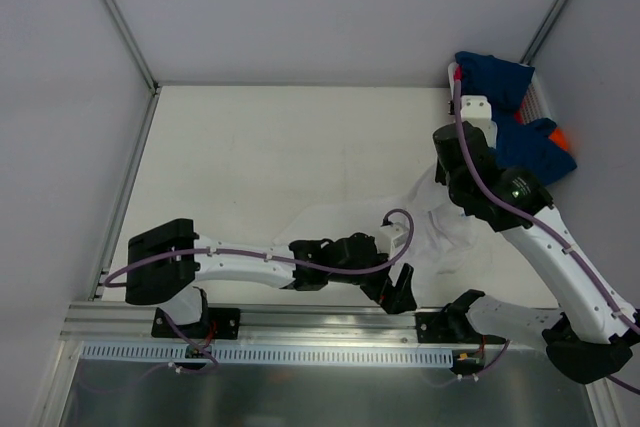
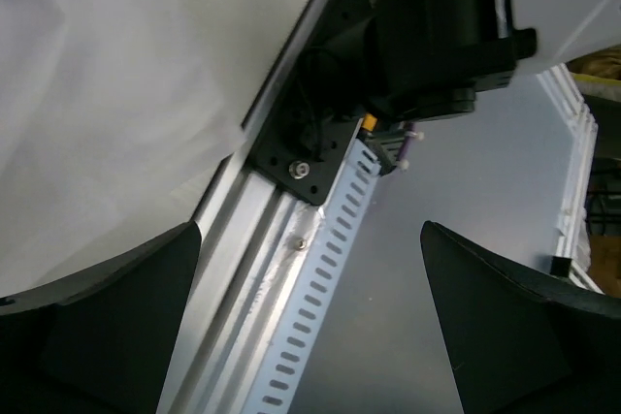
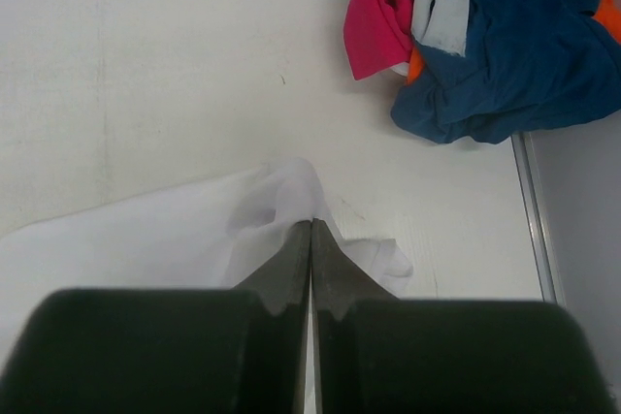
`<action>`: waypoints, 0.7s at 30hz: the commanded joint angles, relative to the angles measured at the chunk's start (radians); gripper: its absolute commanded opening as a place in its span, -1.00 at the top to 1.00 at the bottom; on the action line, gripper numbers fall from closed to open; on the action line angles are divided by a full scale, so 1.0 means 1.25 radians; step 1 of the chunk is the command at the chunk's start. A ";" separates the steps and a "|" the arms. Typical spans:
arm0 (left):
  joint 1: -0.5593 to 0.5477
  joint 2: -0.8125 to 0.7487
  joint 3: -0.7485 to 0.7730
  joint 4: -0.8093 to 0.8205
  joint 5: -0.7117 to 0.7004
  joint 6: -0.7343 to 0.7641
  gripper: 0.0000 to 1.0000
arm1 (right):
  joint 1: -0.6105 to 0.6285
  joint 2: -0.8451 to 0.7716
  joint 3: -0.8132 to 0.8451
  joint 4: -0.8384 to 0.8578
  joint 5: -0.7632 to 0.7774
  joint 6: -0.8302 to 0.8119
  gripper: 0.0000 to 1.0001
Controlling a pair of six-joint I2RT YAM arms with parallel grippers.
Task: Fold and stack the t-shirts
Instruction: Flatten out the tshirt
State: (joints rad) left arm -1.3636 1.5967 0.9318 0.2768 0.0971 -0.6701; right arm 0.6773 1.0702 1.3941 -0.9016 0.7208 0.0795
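White panel walls are enclosing a pale table, with an aluminium rail running along its near edge.

1. White t-shirt: it is lying spread out and loosely wrinkled on the near right part of the table, reaching toward the rail.
2. Right gripper: its jaws are standing fully closed and are pinching a raised fold at the far edge of the white t-shirt.
3. Left gripper: its jaws are standing wide apart and are holding nothing. It is hanging over the rail, just beside the near edge of the white t-shirt.
4. Remaining garments: navy t-shirts, a pinkish-red t-shirt and some orange cloth are lying bunched together at the far right corner, well apart from the white t-shirt.
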 commanded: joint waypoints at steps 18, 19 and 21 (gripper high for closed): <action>-0.042 0.255 0.116 0.155 0.053 0.025 -0.97 | -0.018 -0.072 -0.044 0.030 -0.018 0.020 0.99; -0.042 0.263 0.126 0.150 0.044 0.035 -0.97 | -0.018 -0.072 -0.045 0.030 -0.019 0.020 0.99; -0.042 0.288 0.141 0.143 0.021 0.063 -0.98 | -0.019 -0.074 -0.048 0.029 -0.021 0.019 0.99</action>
State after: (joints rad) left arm -1.4082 1.9285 1.0538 0.4644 0.1783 -0.6605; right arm 0.6594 0.9966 1.3373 -0.8932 0.6975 0.0910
